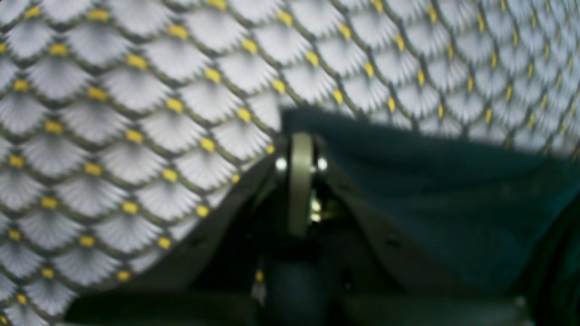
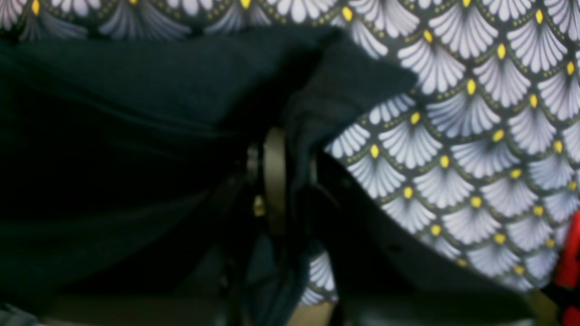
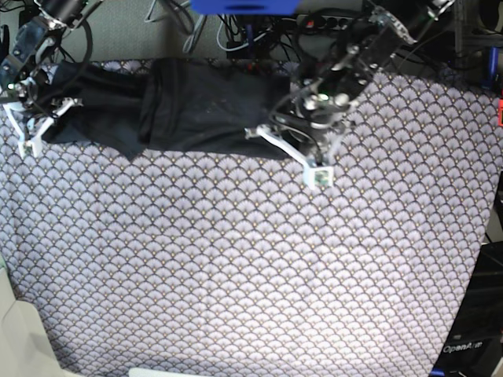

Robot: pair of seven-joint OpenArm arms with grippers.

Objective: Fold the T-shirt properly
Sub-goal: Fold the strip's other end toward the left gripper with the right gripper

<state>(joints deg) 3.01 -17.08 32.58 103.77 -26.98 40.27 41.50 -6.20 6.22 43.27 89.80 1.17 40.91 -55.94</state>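
Cloth bunched in the right end effector [image 2: 290,181], at the left of the base view, is one end of the T-shirt [image 3: 196,110], which lies stretched along the far edge of the bench [image 3: 251,267], over its fan-patterned tablecloth [image 1: 136,136]. That end effector is clenched on a fold of the dark fabric. Further right, the left end effector [image 1: 301,181] is clenched too, at the shirt's other end; whether fabric actually sits between its jaws I cannot tell, as the cloth only lies against its side.

The risk I see: the right grip looks thin and off-centre, so a pull could slip it free or drag the shirt into a rope-like twist, spoiling any fold.

Only the base view shows the whole garment and both arms. The right wrist view alone shows fabric pinched; the left wrist view is too blurred to confirm the same.
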